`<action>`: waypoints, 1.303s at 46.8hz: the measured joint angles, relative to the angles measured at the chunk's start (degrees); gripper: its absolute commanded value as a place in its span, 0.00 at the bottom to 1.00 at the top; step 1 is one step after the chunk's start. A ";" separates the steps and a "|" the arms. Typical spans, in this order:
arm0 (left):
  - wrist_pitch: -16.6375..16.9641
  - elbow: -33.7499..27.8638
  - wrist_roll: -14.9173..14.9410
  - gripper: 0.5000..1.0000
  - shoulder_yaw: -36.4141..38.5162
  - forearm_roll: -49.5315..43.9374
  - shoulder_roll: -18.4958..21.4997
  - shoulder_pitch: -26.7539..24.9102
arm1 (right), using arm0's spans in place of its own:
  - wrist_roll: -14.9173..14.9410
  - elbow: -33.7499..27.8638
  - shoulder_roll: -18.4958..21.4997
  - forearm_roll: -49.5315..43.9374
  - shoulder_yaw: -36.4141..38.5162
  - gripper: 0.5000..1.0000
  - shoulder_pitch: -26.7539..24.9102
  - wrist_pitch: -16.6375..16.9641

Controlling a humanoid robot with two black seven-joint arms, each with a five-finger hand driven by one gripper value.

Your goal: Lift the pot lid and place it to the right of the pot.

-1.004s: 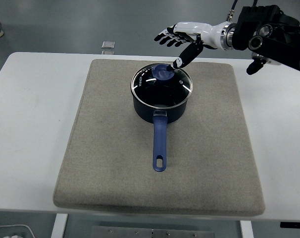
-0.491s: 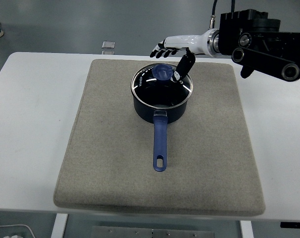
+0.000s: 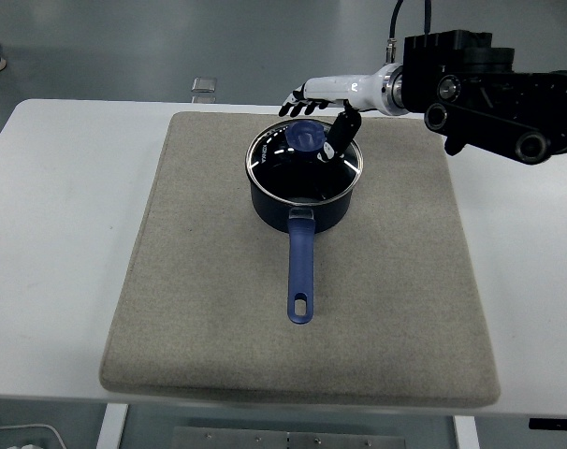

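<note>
One working hand: the right hand (image 3: 323, 108), white-backed with dark fingertips, reaching in from the right edge over the far rim of the pot. Fingers spread and holding nothing; the thumb hangs down just beside the knob (image 3: 307, 137), the other fingers extend past its far side. Whether the thumb tip touches the knob cannot be told. Left arm not in view.

Item, pot lid (image 3: 305, 161): glass with a metal rim and a blue knob at centre, seated flat on the pot.

Item, pot (image 3: 302, 208): dark blue saucepan, its long blue handle (image 3: 301, 276) pointing toward the near edge.

Item, mat (image 3: 199, 309): grey-beige felt, carrying the pot on its far half; bare mat lies to the right of the pot.

Item, desk (image 3: 59, 234): white, under the mat.

Step in hand, by judgement: closing on the knob, lid not yet lifted. To do it well, bring the fingers down so the knob sits between thumb and fingers, pinch firmly, then lift straight up until the rim clears the pot before carrying right. A skewed grip could tip the lid or drag the pot. Set it flat on the open mat.
</note>
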 measured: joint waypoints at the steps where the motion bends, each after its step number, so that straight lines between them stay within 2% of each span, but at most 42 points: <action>1: 0.00 0.00 0.00 1.00 0.00 0.00 0.00 0.00 | 0.00 -0.02 0.02 -0.13 -0.03 0.67 -0.03 -0.03; 10: 0.00 0.00 0.00 1.00 0.01 0.00 0.00 -0.01 | 0.00 -0.07 0.10 -1.20 -0.07 0.59 -0.13 -0.16; 20: 0.00 0.00 0.00 1.00 0.00 0.00 0.00 -0.01 | 0.00 -0.10 0.12 -2.12 -0.10 0.59 -0.13 -0.12; 38: 0.00 0.01 0.03 1.00 -0.01 0.00 0.00 0.01 | 0.06 -0.15 0.12 -2.28 -0.65 0.33 0.05 0.00; 48: 0.00 0.00 0.00 1.00 -0.01 0.00 0.00 -0.03 | 0.09 -0.14 0.04 -2.34 -0.69 0.24 0.11 0.02; 61: 0.00 0.01 0.01 1.00 -0.01 0.00 0.00 -0.01 | 0.07 -0.14 -0.15 -2.21 -0.70 0.21 0.90 0.25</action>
